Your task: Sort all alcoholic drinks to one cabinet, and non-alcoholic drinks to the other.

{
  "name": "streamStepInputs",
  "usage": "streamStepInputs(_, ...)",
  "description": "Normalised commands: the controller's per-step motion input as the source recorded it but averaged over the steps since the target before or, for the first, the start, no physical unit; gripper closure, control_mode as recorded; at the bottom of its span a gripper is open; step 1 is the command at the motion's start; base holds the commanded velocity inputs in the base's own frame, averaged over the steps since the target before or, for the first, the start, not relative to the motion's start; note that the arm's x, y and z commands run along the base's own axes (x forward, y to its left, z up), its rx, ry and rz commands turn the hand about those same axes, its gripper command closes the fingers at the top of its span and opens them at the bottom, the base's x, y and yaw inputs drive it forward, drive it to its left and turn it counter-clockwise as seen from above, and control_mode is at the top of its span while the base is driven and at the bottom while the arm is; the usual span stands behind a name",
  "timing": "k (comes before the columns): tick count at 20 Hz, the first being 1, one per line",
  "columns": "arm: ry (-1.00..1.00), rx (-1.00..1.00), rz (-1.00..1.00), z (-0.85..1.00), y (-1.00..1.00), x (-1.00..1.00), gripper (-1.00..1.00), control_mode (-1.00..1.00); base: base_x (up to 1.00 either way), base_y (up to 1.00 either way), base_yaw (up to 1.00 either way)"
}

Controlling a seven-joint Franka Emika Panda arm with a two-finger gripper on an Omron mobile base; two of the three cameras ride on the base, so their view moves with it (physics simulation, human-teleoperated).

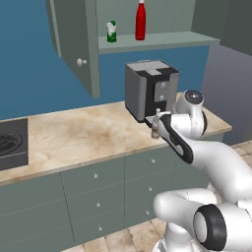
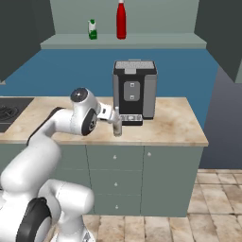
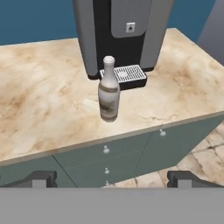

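The hand view is giving the pale bottle (image 3: 109,89) whole, standing upright on the desk (image 3: 43,100) before the coffee machine (image 3: 120,35). The left base view is showing the red bottle (image 1: 141,20) and carton (image 1: 111,32) on the open cabinet's shelf (image 1: 157,42). The arm is reaching forward low, the tool (image 3: 111,178) gaping wide, well short of the bottle.

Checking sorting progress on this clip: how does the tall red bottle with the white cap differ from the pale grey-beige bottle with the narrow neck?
The tall red bottle with the white cap stands on the open cabinet's shelf; the pale grey-beige bottle with the narrow neck stands on the marble counter, before the coffee machine. The red one is slim and plain; the grey-beige one is squatter with a dark band. Both stand upright, ungripped.
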Motion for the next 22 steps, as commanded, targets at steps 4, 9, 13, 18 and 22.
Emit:
streamStepInputs(4,0.03,0.0,0.0,-0.1,0.0,0.21,-1.0,-1.0,0.0,0.0,0.0)
streamStepInputs(9,0.0,0.0,0.0,-0.17,0.0,0.15,-1.0,-1.0,0.0,0.0,0.0)
streamStepInputs(13,0.0,0.0,0.0,-0.21,0.0,0.13,-1.0,-1.0,0.0,0.0,0.0)
streamStepInputs(18,0.0,0.0,0.0,-0.15,0.0,0.14,-1.0,-1.0,0.0,0.0,0.0)
streamStepInputs(22,0.0,0.0,0.0,-0.09,0.0,0.16,-1.0,-1.0,0.0,0.0,0.0)
